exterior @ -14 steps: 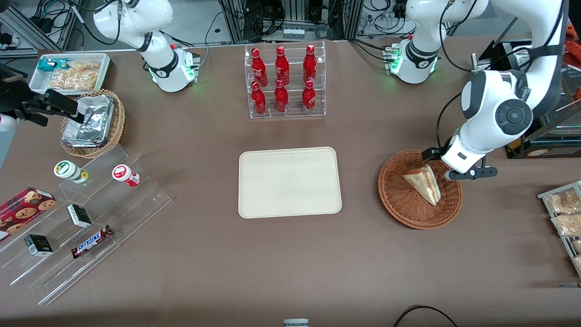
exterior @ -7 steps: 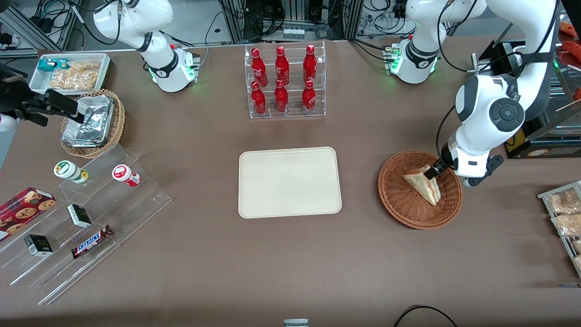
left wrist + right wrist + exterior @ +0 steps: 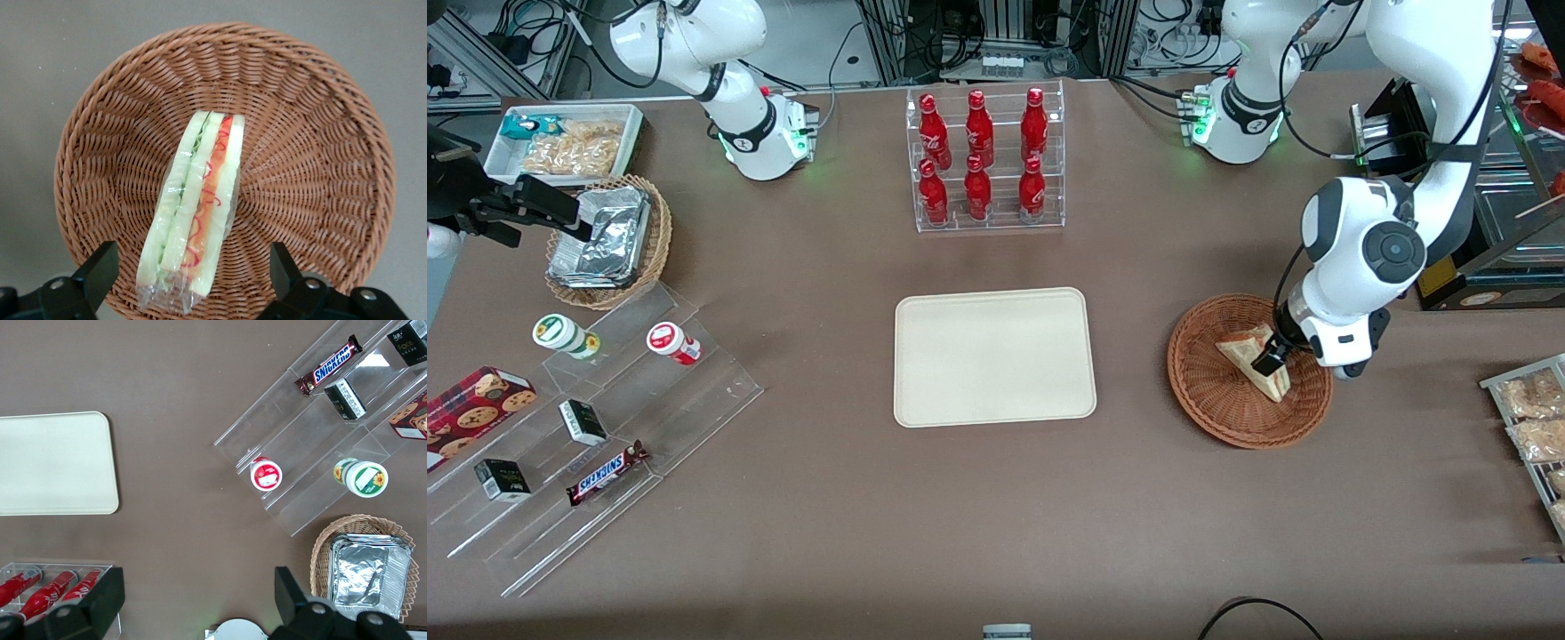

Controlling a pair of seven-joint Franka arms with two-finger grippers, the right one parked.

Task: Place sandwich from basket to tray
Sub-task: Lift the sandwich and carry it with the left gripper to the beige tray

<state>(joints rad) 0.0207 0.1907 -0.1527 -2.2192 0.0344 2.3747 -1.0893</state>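
The sandwich [image 3: 1247, 352] [image 3: 197, 207], a plastic-wrapped wedge of white bread with pink, red and green filling, lies on its side in the reddish-brown wicker basket [image 3: 1209, 400] [image 3: 313, 173]. My left gripper [image 3: 1270, 357] [image 3: 193, 267] hangs over the basket, open, one finger on each side of the sandwich's wide end, not touching it. In the front view only one black fingertip [image 3: 1267, 360] shows against the bread. The cream tray [image 3: 994, 356] lies flat at mid-table, beside the basket toward the parked arm's end, with nothing on it.
A clear rack of red bottles [image 3: 983, 160] stands farther from the front camera than the tray. A clear stepped shelf with snacks [image 3: 587, 427], a tan basket of foil packets [image 3: 609, 240] and a white bin [image 3: 565, 142] sit toward the parked arm's end. Snack bags [image 3: 1534, 418] lie near the working arm's table edge.
The left arm has swung from the basket's rim in over the basket and come down, so the open fingers now straddle the sandwich. The sandwich and basket have not moved.
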